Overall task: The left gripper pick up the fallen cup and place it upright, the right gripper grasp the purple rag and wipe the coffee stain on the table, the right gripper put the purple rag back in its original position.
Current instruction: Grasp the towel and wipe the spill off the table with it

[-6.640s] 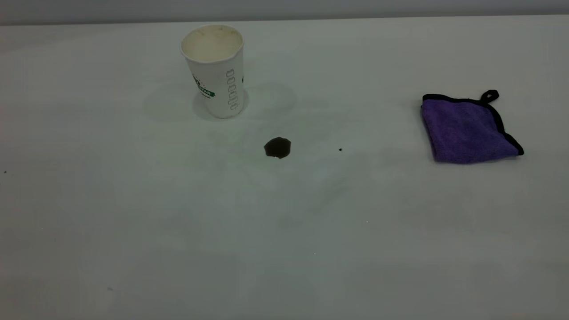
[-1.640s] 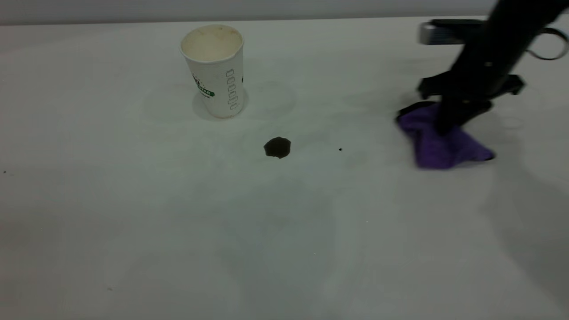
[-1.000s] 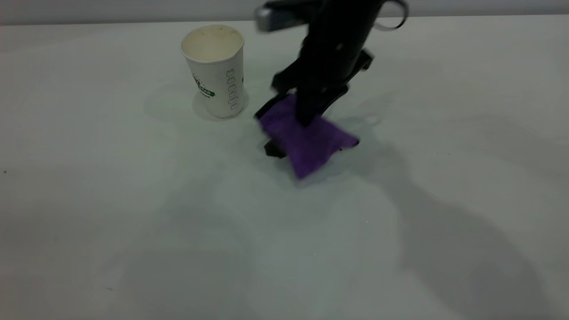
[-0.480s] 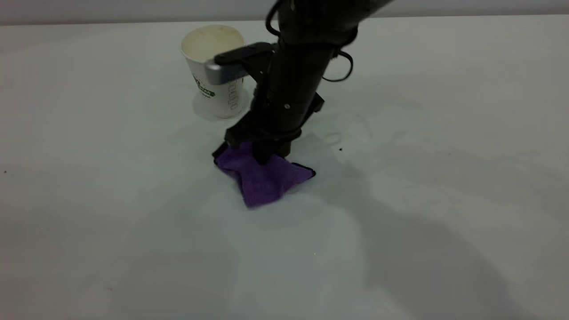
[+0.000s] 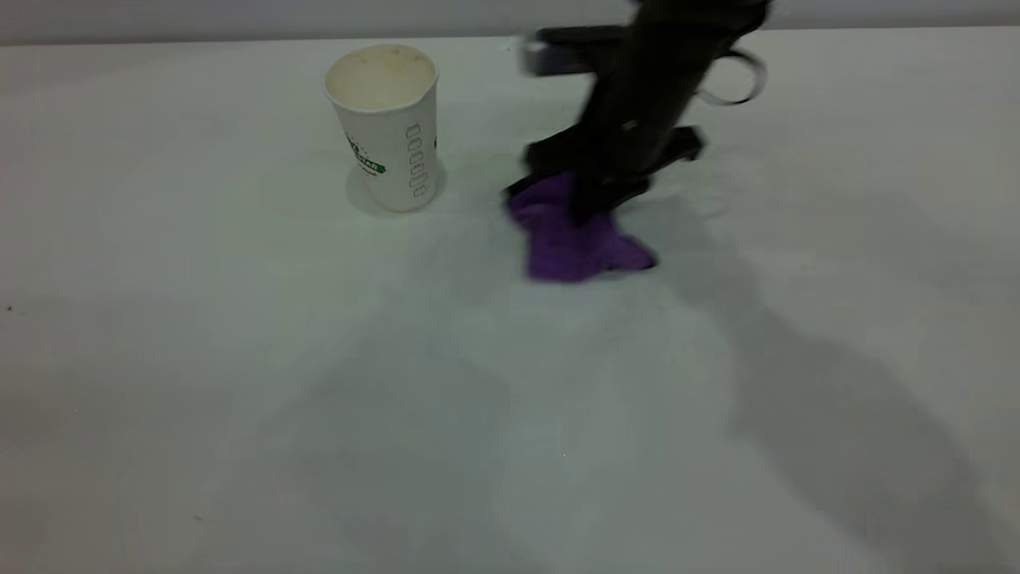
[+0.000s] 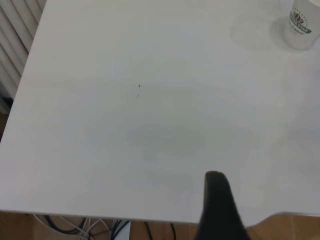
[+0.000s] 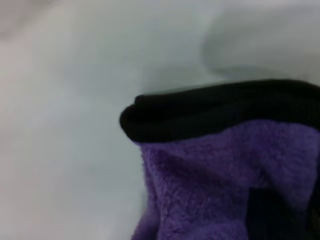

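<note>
The cup [image 5: 383, 127] stands upright on the table [image 5: 239, 383] at the far left, cream inside showing; it also shows in the left wrist view [image 6: 302, 22]. My right gripper [image 5: 588, 209] is shut on the purple rag [image 5: 570, 243] and presses it bunched on the table, to the right of the cup. In the right wrist view the rag [image 7: 210, 185] with its black edging fills the lower part. No coffee stain shows on the table. My left gripper [image 6: 216, 200] is parked over the table's near edge, outside the exterior view.
The table's edge [image 6: 100, 214] shows in the left wrist view, with cables and floor beyond it. The right arm's shadow [image 5: 837, 414] falls on the table in front of it.
My right gripper has dragged the rag from the front of the cup back and to the right. The dark stain seen earlier no longer shows at its spot.
</note>
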You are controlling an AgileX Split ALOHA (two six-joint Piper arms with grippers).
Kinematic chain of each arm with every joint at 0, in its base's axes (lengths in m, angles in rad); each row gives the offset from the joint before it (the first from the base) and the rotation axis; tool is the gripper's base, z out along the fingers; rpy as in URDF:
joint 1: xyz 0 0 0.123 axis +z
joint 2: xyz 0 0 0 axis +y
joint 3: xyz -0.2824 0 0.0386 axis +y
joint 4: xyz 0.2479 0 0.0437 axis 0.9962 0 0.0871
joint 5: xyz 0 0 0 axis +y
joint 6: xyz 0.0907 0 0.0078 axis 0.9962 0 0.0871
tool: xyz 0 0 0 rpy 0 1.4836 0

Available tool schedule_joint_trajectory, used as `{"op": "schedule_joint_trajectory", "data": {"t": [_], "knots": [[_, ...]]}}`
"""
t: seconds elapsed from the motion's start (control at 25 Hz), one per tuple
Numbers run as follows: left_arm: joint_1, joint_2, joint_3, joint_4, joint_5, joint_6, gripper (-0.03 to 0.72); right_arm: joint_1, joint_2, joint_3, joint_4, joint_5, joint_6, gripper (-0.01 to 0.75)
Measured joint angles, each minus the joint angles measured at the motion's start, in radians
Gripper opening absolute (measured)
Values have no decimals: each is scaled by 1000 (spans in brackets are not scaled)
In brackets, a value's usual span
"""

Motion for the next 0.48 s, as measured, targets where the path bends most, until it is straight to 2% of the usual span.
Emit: {"op": "schedule_joint_trajectory", "data": {"t": [0.36,0.48], "knots": [[0,0,0,0,0,0,559,-242,-12,-6,-203,192,149,69],[0,0,0,0,0,0,559,-320,-18,-6,-211,236,153,126]]}}
